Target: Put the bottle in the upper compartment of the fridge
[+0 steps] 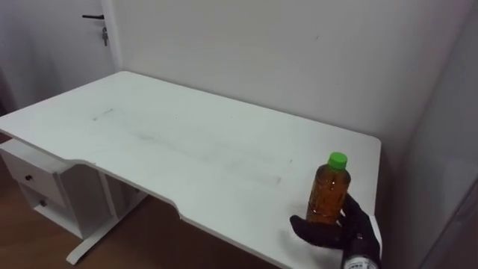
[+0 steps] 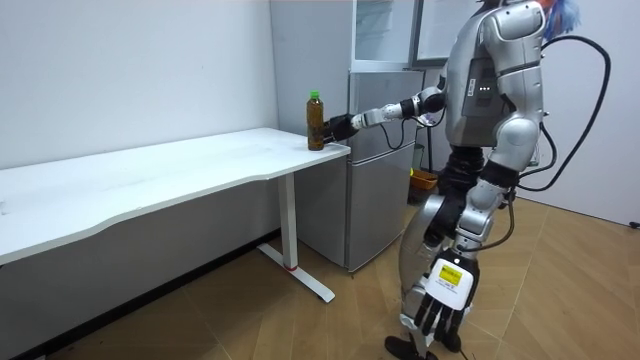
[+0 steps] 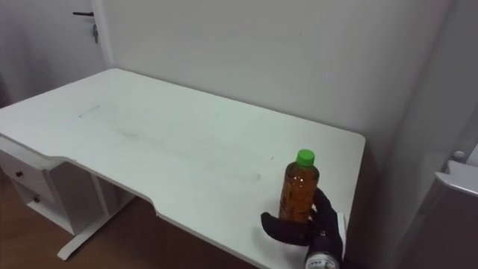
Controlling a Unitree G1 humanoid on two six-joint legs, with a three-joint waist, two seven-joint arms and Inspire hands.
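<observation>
Clear plastic bottle of amber liquid with a green screw cap point(image 1: 328, 190) stands upright on the long white desk-style table point(image 1: 187, 142), close to that table's far right corner and near its front edge. The robot's right hand point(image 1: 321, 233) is at the bottle's lower half. Its dark thumb lies across the front of the base, and its fingers point(image 1: 357, 215) curl round the right side, but the hand is not yet clamped on the bottle. The bottle's base appears to rest on the table top; whether any gap exists under it cannot be told.

In the room view the robot stands upright on the wooden floor point(image 2: 560, 280), just off the table's end, with its right arm stretched level toward the bottle. Its left hand point(image 2: 436, 314) hangs low beside the leg, with fingers loose and holding nothing. A tall grey metal fridge point(image 2: 385, 160) stands just beside the table's end, behind the outstretched arm. A white drawer cabinet point(image 1: 33, 179) sits under the table's far left end. A black lever door handle point(image 1: 93, 16) shows on the white wall beyond that end.
</observation>
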